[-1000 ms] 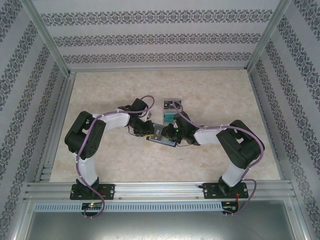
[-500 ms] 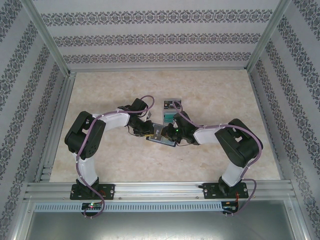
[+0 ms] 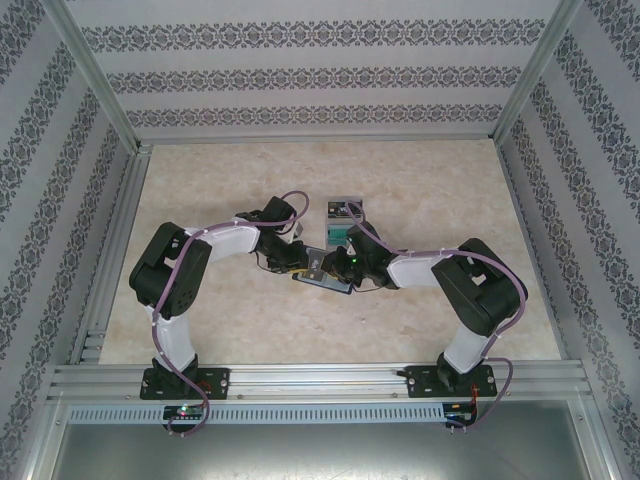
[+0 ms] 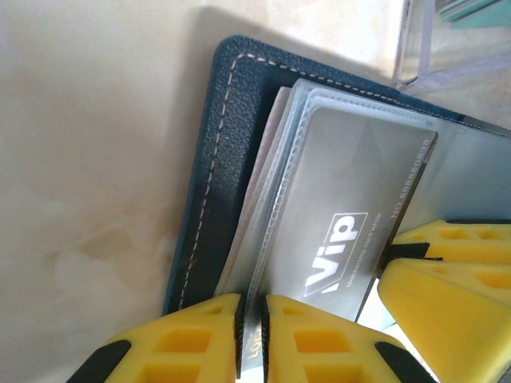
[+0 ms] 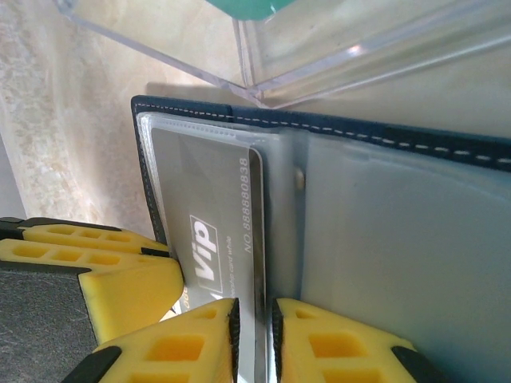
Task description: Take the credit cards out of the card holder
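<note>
The slate-blue card holder [image 3: 322, 276] lies open on the table between both arms. Its stitched edge [image 4: 214, 159] and grey lining [image 5: 399, 263] fill the wrist views. A silvery-grey VIP credit card [image 4: 351, 207] sits in a clear pocket. My left gripper [image 4: 252, 327] straddles the clear pocket's edge. My right gripper [image 5: 254, 327] straddles the long edge of that card [image 5: 209, 199], jaws a little apart; I cannot tell if the pads press it. The right fingers [image 4: 447, 279] show beside the card. A teal card [image 5: 251, 6] lies in the clear box.
A clear plastic box [image 3: 340, 218] stands just behind the holder, its wall [image 5: 319, 64] close above the holder's far edge. Beige marble-pattern tabletop [image 3: 220, 330] surrounds the arms, bounded by aluminium rails and patterned walls.
</note>
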Robot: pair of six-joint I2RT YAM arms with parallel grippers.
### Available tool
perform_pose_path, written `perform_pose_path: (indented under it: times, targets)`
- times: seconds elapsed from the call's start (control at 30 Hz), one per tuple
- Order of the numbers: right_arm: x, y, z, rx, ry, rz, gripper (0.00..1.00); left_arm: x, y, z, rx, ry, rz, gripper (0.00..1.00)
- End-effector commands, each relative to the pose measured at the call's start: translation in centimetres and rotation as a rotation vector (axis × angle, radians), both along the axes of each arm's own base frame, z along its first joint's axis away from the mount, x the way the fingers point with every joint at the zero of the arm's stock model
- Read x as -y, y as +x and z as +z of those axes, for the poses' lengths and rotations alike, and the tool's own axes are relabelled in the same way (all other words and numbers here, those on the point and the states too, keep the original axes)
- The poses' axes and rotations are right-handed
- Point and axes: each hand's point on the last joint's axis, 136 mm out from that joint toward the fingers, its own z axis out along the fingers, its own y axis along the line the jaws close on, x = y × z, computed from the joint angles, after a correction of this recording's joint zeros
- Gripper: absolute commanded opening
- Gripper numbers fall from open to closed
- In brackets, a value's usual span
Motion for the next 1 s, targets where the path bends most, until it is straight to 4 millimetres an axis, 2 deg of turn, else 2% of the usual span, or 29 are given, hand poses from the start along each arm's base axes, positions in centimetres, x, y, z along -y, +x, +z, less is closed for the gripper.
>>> perform_pose_path:
  times: [0.0,0.2,0.43,0.57,0.8,0.97]
  targets:
    - [0.7,-1.1,-1.8,-0.054,-0.068,0.016,0.23,-0.8,-1.0,-1.6,-0.046,0.054,-0.012,0.17]
    - [-0.1,-0.6,-0.8,-0.012,-0.012,0.023,0.17,-0.7,-1.1,-1.6,-0.051,0.048,-0.013,0.17]
    - [-1.1,-0.3,0.4,0.029,0.046,0.057,0.15,-0.4,-1.1,-1.6,-0.05,0.043,-0.021,0.17]
    - [-1.3,-0.3,0.6,0.034,0.052,0.066,0.01,-0.4,-1.1,-1.6,-0.051,0.045,-0.023,0.17]
    - [0.6,-0.7,0.4,0.036,0.042,0.028,0.0,-0.9,-1.2,-1.8,-0.052,0.075,-0.013,0.16]
    - [2.4,-0.9,0.4,0.039,0.037,-0.003,0.0,-1.8,-1.4,-2.5,-0.072,0.112,0.008,0.11]
